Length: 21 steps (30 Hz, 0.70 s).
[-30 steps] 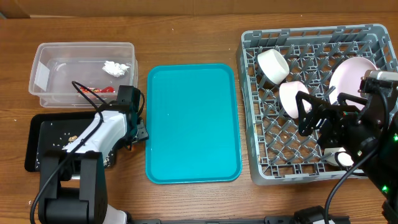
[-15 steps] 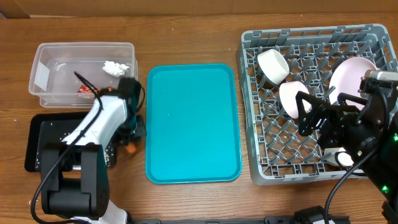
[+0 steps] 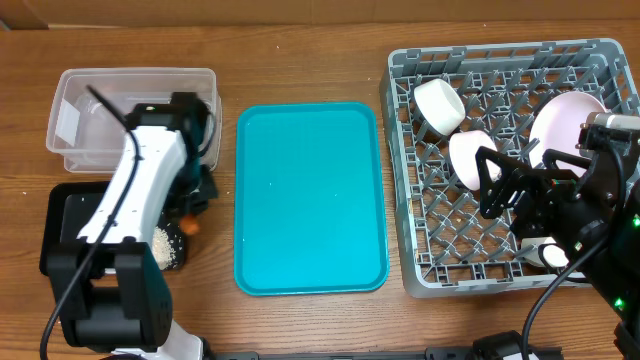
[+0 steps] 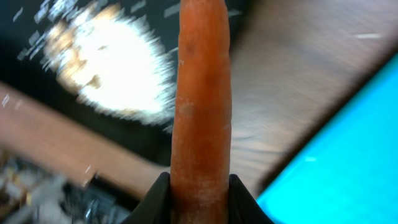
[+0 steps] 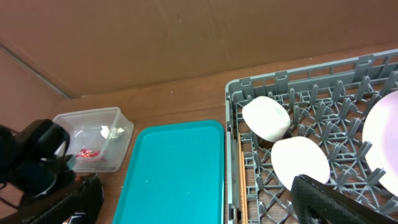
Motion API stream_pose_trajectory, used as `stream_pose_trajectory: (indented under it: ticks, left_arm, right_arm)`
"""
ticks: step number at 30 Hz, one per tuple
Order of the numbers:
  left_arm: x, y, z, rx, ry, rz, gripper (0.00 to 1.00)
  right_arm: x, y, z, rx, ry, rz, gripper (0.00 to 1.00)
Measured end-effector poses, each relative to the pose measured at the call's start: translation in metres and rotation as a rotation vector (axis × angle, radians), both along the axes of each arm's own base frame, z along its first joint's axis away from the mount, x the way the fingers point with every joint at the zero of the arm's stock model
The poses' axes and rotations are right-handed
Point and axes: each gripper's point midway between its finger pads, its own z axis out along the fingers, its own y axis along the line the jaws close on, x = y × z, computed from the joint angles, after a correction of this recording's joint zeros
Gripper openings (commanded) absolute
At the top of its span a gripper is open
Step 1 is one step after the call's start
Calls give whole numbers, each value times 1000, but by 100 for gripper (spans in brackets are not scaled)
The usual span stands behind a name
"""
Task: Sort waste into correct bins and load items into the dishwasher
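Beside the black tray's (image 3: 60, 235) right edge, the left gripper (image 4: 199, 194) was clamped on the carrot stick (image 4: 200, 106). It would best carry it fully over the tray, toward the food scraps (image 4: 118, 68), and release low so it could not roll off. The right gripper (image 3: 490, 185) hung wide open, empty, over the dish rack (image 3: 400, 160).

short orange carrot-like stick (image 4: 202, 106) clamped upright between left gripper (image 4: 200, 200) black fingers (image 4: 155, 202). Behind, blurred: beige-white food scraps (image 4: 118, 59) heaped on shallow black plastic tray (image 4: 37, 81), brown wooden table (image 4: 292, 74), teal tray (image 4: 348, 162) corner at right.
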Motion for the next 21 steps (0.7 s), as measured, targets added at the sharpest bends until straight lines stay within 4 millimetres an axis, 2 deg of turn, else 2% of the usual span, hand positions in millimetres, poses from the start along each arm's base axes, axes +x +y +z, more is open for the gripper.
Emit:
stream_pose_trajectory:
  ticks: [2,8,10,11,12,13,18,21]
  left_arm:
    - [-10,16,2,16,29,70,4]
    - [-19,58,0,45,9,268,5]
    - [-23,69,-3,45,6,322,28]
    - [-26,73,-4,45,9,340,47]
    - [-27,76,-4,45,10,353,93]
    - [-29,78,-4,45,12,366,100]
    - [-35,80,-2,38,34,376,100]
    - [-35,79,11,32,45,370,100]
  right_arm:
    - [0,0,0,-1,0,0,100]
    - [0,0,0,0,0,0,100]
    - [0,0,0,0,0,0,100]
    - [0,0,0,0,0,0,100]
    - [0,0,0,-1,0,0,100]
    - [0,0,0,-1,0,0,100]
    - [0,0,0,0,0,0,100]
    - [0,0,0,-1,0,0,100]
